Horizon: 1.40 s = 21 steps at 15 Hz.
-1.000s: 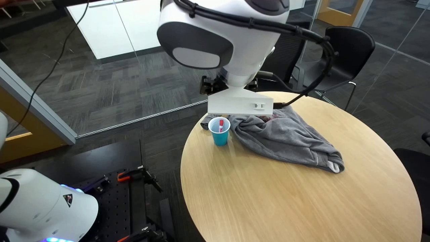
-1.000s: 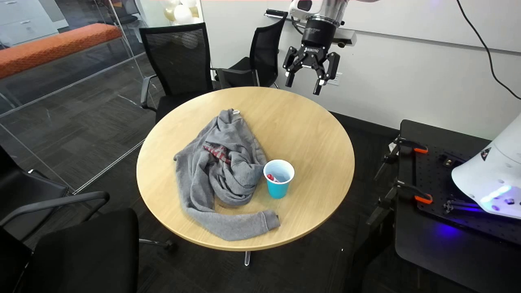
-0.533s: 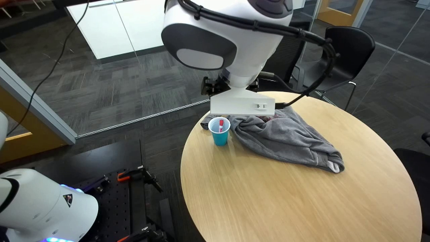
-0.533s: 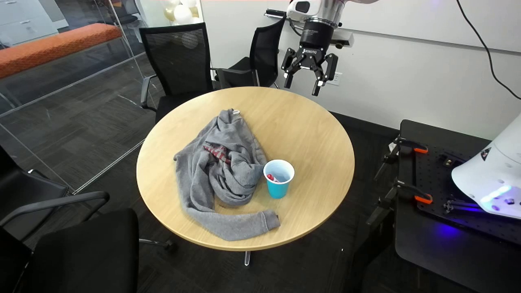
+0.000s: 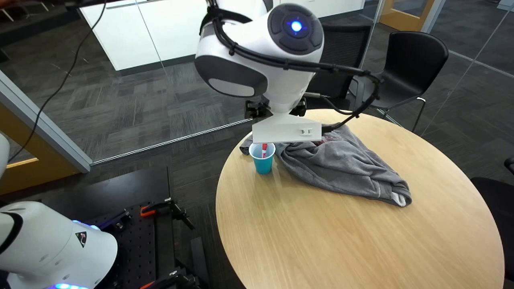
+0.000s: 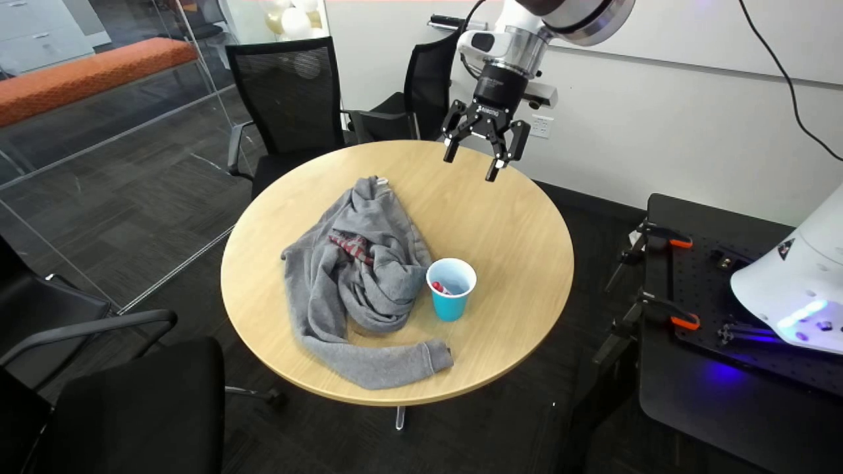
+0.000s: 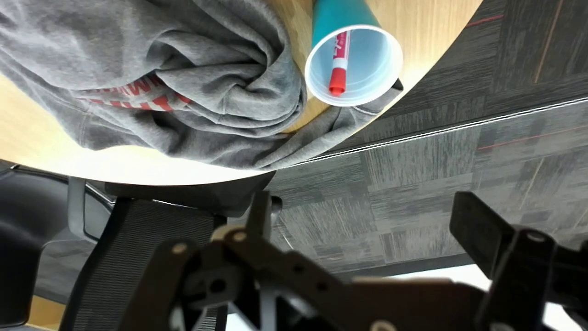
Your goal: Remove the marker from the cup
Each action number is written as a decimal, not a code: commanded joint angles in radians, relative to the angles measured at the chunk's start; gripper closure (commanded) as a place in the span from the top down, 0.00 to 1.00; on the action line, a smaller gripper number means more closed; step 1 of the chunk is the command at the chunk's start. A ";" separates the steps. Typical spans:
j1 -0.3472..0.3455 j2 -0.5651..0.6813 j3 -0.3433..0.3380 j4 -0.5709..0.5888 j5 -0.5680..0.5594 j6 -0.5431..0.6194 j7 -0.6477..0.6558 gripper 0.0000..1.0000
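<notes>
Lettering turns up on several things, most of it only partly legible. Small white print on the black gripper (image 6: 469,170), upper right of centre in an exterior view, looks like ROBOTIQ, though blurred. Its two fingers (image 6: 492,173) stand spread wide, well apart from the blue cup (image 6: 450,306) lower in the frame. White letters run along the pink-red label of the marker (image 7: 340,63), near the top of the wrist view; I can make out no whole word. The marker leans inside the cup, red cap toward the mouth, its lower end hidden by the cup's wall. Red block letters on the grey garment (image 7: 229,73), upper left of the wrist view, vanish into folds and cannot be read in full. In an exterior view, a sticker (image 5: 81,239) on the robot's base (image 5: 92,257), lower left, is too small to decipher, and a white plate (image 5: 287,130) conceals the fingers and clips the cup's far rim. The arm (image 5: 249,38) is cut off at the top edge in both exterior views.
</notes>
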 commanded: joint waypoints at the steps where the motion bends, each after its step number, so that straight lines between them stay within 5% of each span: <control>1: 0.003 0.015 0.039 -0.051 0.127 0.132 -0.111 1.00; 8: 0.018 0.101 0.083 -0.069 0.277 0.181 -0.265 1.00; 21: 0.026 0.243 0.099 -0.024 0.242 0.162 -0.234 1.00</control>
